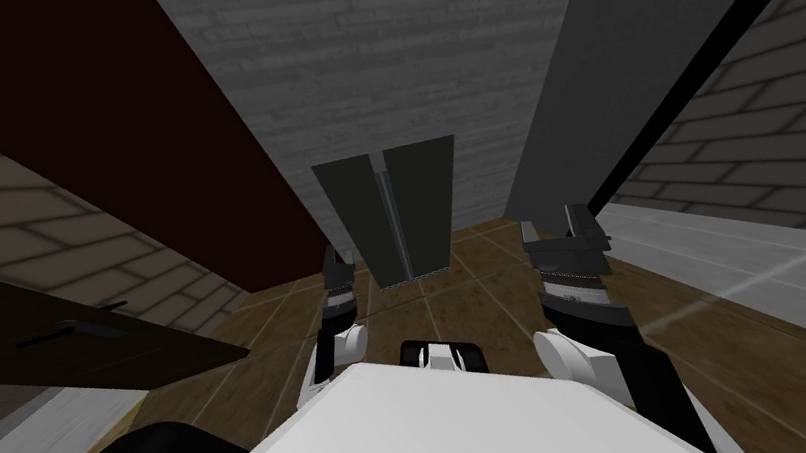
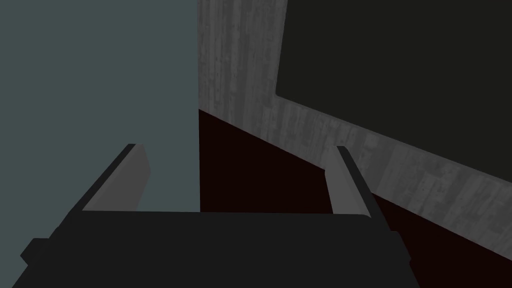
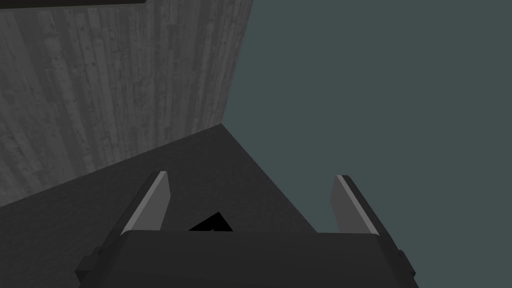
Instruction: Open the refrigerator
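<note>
Where the brown tiled floor [image 1: 460,280] meets the grey brick back wall [image 1: 385,59], the refrigerator [image 1: 422,200] stands upright, dark grey, straight ahead and about central in the head view. It has two tall door panels side by side with a narrow vertical seam between them. The panels lie in line, shut as far as can be seen. A paler strip runs down the seam, and I cannot tell whether it is a handle. The left gripper [image 1: 338,267] is raised ahead of the chest. From the head it sits just left of the refrigerator's lower corner, apart from it and not touching. In the left wrist view its fingers [image 2: 137,180] are spread wide with nothing between them. The right gripper [image 1: 575,224] is at much the same height, to the right of the refrigerator and near the foot of a dark grey wall [image 1: 626,51], clear of the doors. In the right wrist view its fingers [image 3: 152,205] also stand apart and hold nothing. A dark red wall [image 1: 101,124] flanks the left side of the passage. Further left is a dark open door panel with a dark door handle on it. A black band [image 1: 718,57] runs along the far edge of the dark grey wall, with pale brick beyond.
</note>
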